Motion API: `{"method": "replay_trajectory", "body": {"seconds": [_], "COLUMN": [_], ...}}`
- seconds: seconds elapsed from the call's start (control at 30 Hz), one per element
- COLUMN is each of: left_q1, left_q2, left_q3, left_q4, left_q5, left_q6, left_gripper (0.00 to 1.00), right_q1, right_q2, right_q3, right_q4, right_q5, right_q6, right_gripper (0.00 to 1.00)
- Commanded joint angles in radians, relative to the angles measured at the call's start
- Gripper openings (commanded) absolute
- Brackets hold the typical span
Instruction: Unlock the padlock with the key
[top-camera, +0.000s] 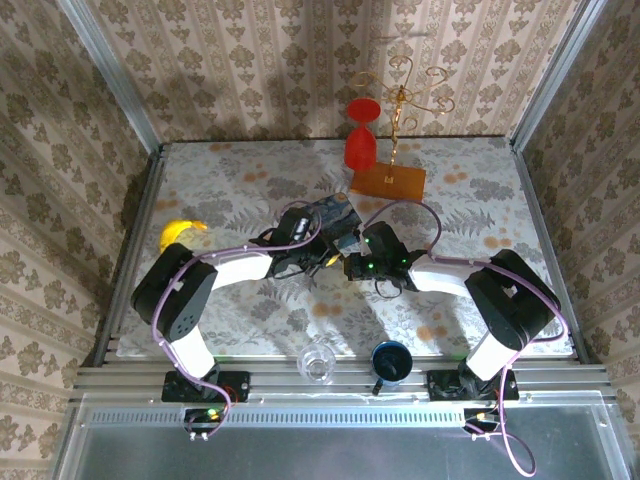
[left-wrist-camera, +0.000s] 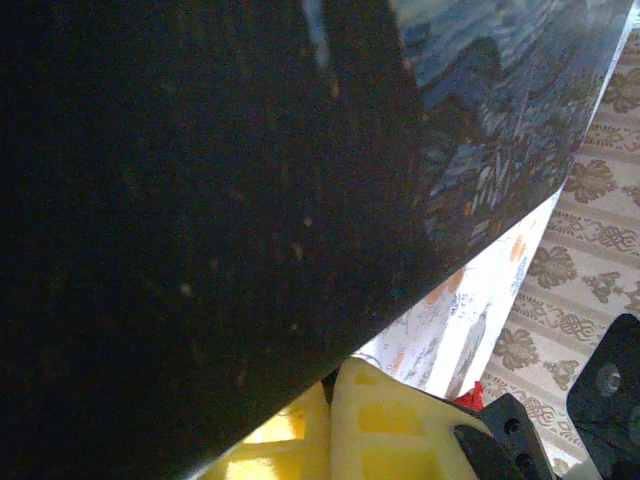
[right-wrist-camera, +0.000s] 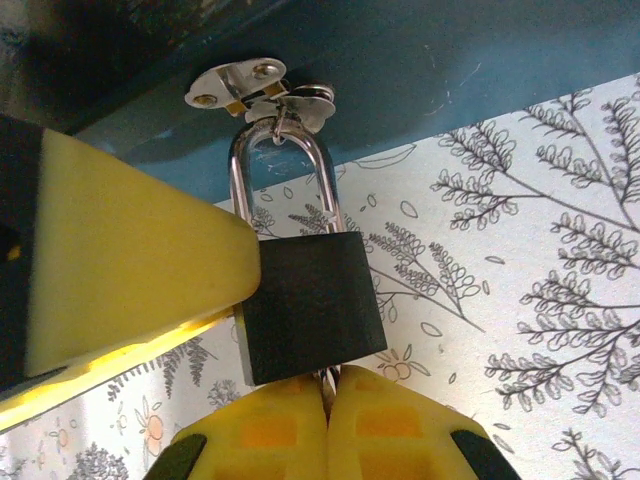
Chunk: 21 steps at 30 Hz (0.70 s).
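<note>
The padlock (right-wrist-camera: 310, 305) has a small black body, and its silver shackle (right-wrist-camera: 285, 170) hangs from a metal hasp (right-wrist-camera: 255, 85) on the blue swirl-painted tin (top-camera: 335, 212). Directly under the lock body, my right gripper (right-wrist-camera: 328, 388) is shut on the key (right-wrist-camera: 326, 376). Only a metal sliver of the key shows between the yellow pads, at the lock's underside. My left gripper (left-wrist-camera: 335, 390) is shut, close against the tin's dark side (left-wrist-camera: 200, 200). Its yellow finger (right-wrist-camera: 130, 270) touches the padlock's left edge. In the top view both grippers (top-camera: 340, 258) meet in front of the tin.
A red goblet (top-camera: 361, 140) and a gold stand on an orange base (top-camera: 388, 180) are behind the tin. A yellow object (top-camera: 180, 232) lies at the left. A clear glass (top-camera: 317, 364) and a blue cup (top-camera: 390, 362) sit at the near edge.
</note>
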Motion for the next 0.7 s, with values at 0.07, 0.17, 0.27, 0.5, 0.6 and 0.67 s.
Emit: {"method": "replay_trajectory", "body": {"seconds": [0.07, 0.17, 0.27, 0.5, 0.6, 0.67], "left_q1": [0.004, 0.006, 0.01, 0.013, 0.014, 0.013], "left_q2": [-0.03, -0.031, -0.032, -0.036, -0.036, -0.036], "left_q3": [-0.034, -0.038, -0.045, -0.056, -0.062, -0.064], "left_q4": [-0.045, -0.047, -0.039, -0.053, -0.059, -0.066], "left_q5": [0.018, 0.014, 0.011, -0.003, 0.0, 0.001], "left_q6": [0.03, 0.031, 0.028, 0.031, 0.03, 0.03], "left_gripper": [0.0, 0.0, 0.0, 0.0, 0.0, 0.0], "right_q1": [-0.013, -0.013, -0.013, -0.013, -0.015, -0.015], "right_q2": [-0.036, -0.047, -0.067, -0.135, -0.159, -0.162], "right_q3": [-0.019, -0.028, -0.038, -0.063, -0.064, -0.054], "right_q4": [0.059, 0.059, 0.048, 0.007, -0.014, -0.031], "right_q5": [0.011, 0.022, 0.028, 0.074, 0.092, 0.095], "right_q6": [0.059, 0.066, 0.067, 0.07, 0.072, 0.071], "right_gripper": [0.09, 0.14, 0.21, 0.29, 0.32, 0.34]}}
